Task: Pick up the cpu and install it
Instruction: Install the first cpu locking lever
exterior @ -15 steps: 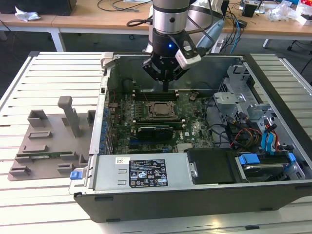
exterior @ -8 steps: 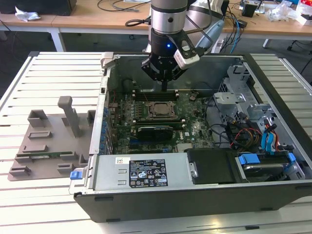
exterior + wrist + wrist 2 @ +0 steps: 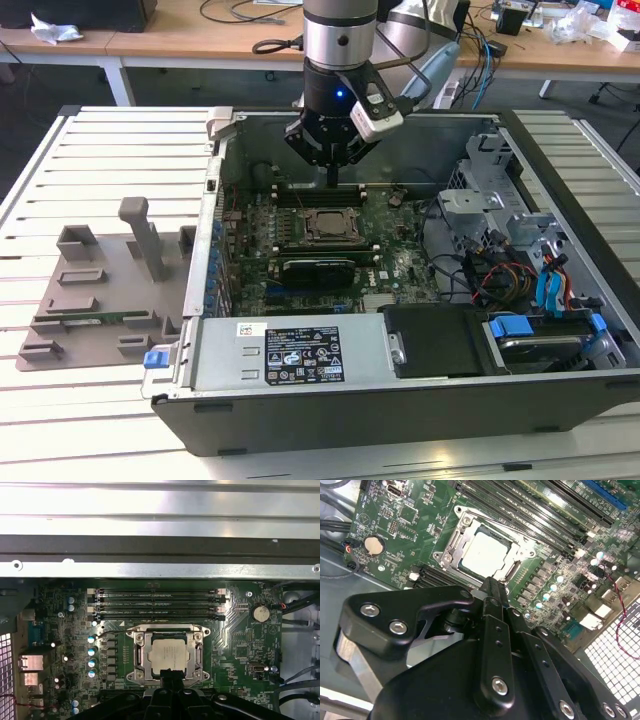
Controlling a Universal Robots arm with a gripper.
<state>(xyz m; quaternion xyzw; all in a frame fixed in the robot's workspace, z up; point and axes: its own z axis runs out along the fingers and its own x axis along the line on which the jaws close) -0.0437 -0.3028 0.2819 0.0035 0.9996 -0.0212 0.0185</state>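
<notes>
Since the cpu (image 3: 170,656) already lies flat inside the socket frame (image 3: 135,637) on the motherboard (image 3: 390,262), its pale top level with the frame, it appears seated, and the gripper (image 3: 492,591) hangs just above its near edge with fingers pinched together, grasping nothing. Memory slots (image 3: 157,604) crowd the far side. Judged clearance: upward only, inside the case walls (image 3: 215,200).

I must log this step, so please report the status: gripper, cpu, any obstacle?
Gripper above the socket, fingers together, holding nothing. Cpu lies flat inside the socket, metal frame around it. Nothing between gripper and cpu.
</notes>
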